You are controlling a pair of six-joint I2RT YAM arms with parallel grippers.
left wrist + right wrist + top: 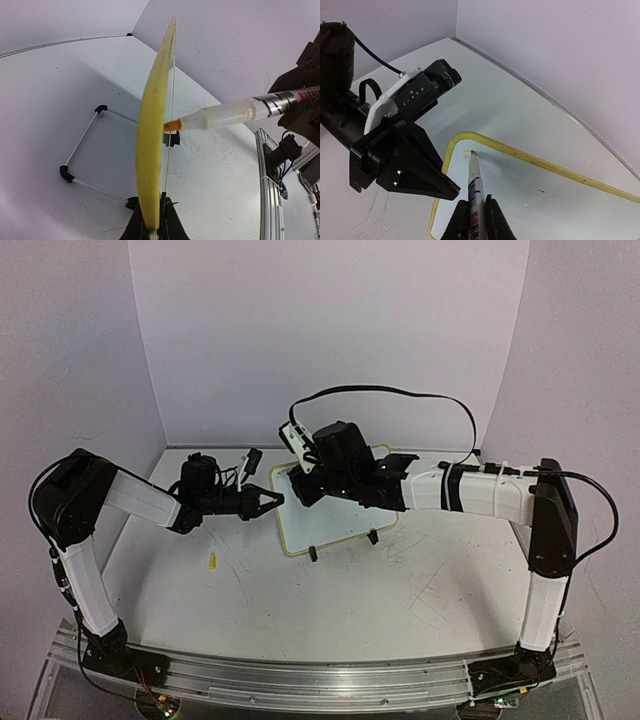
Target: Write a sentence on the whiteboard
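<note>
On the scratched white table (420,585), in front of the left arm, lies a small yellow piece (213,561), too small to identify. Past it, toward the middle of the table, the whiteboard (335,522) stands propped on two black clip feet (313,553), with its wire stand (81,140) spread on the table behind it.

The left gripper (152,226) reaches in from the left, and its jaws are clamped on the board's yellow-rimmed left edge, which the left wrist view shows edge-on.

The right gripper (476,220) comes in from the right above the board, its jaws closed around the barrel of a marker (475,192). The marker's orange tip (171,125) touches the white face near the board's upper left corner, just inside the rim. I cannot make out any writing on the board.
</note>
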